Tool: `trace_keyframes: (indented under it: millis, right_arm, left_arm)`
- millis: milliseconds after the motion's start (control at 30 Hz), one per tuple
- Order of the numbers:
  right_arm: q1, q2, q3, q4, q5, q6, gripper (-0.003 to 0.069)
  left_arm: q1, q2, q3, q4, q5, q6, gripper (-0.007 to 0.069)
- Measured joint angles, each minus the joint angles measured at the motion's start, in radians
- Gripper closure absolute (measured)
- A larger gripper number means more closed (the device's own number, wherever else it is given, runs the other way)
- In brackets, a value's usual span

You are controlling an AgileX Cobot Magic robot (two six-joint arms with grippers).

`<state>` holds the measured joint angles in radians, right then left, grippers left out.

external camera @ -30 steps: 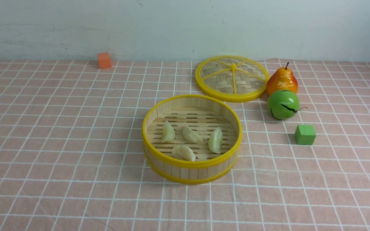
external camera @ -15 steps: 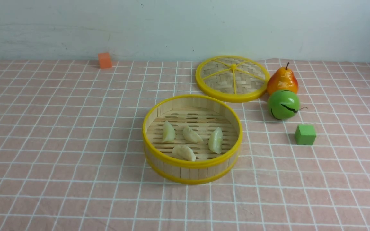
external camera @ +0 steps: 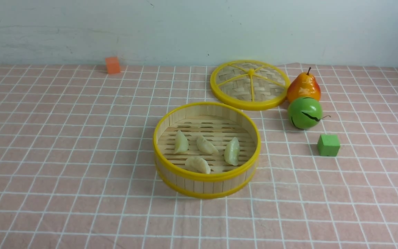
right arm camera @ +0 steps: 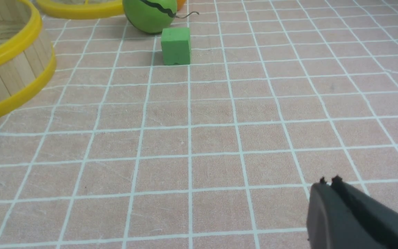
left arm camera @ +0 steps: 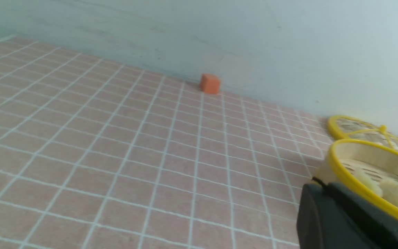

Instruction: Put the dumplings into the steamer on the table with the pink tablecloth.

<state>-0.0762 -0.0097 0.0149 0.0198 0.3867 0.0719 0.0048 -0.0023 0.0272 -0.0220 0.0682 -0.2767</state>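
Left gripper (left arm camera: 323,184) closed tight, black jaws pressed together with nothing between them, moving just beside the outer wall of the steamer (external camera: 206,180) without visibly touching it. Right gripper (right arm camera: 328,180) likewise closed, tips meeting, empty, poised over bare pink tablecloth (right arm camera: 219,138) well apart from every object. Neither arm visible in the front view.

Near the middle of the table (external camera: 47,155): steamer, open, upright on the cloth. Inside, on the slatted floor, all four dumplings (external camera: 202,152): one at about 9 o'clock of the floor (external camera: 181,142), one near the centre (external camera: 206,145), one at about 3 o'clock (external camera: 231,151), one at about 6 o'clock by the near wall (external camera: 197,164). Apart from one another, or nearly so.

At roughly 1 o'clock from the steamer: woven lid (external camera: 249,84) with yellow spokes, lying flat, close to the steamer's far rim. Just right of the lid: orange-yellow pear (external camera: 303,86), touching or nearly touching a green round fruit (external camera: 304,112) in front of it. At 3 o'clock from the steamer, well clear: green cube (external camera: 328,145). Far off at 11 o'clock, by the wall: orange cube (external camera: 112,65).
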Motion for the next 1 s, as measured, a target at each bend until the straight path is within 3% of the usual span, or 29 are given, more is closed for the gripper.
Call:
trace_keyframes:
  millis: [333, 500, 1000]
  right_arm:
    - [0.0, -0.001, 0.0, 0.0, 0.0, 0.0, 0.0646]
    - [0.0, -0.001, 0.0, 0.0, 0.0, 0.0, 0.0645]
    - [0.0, -0.001, 0.0, 0.0, 0.0, 0.0, 0.0627]
  left_arm:
    - [0.022, -0.008, 0.002, 0.048, 0.286, 0.041, 0.0638]
    - [0.022, -0.008, 0.003, 0.045, 0.304, 0.099, 0.0638]
    - [0.022, -0.008, 0.003, 0.045, 0.305, 0.108, 0.0638]
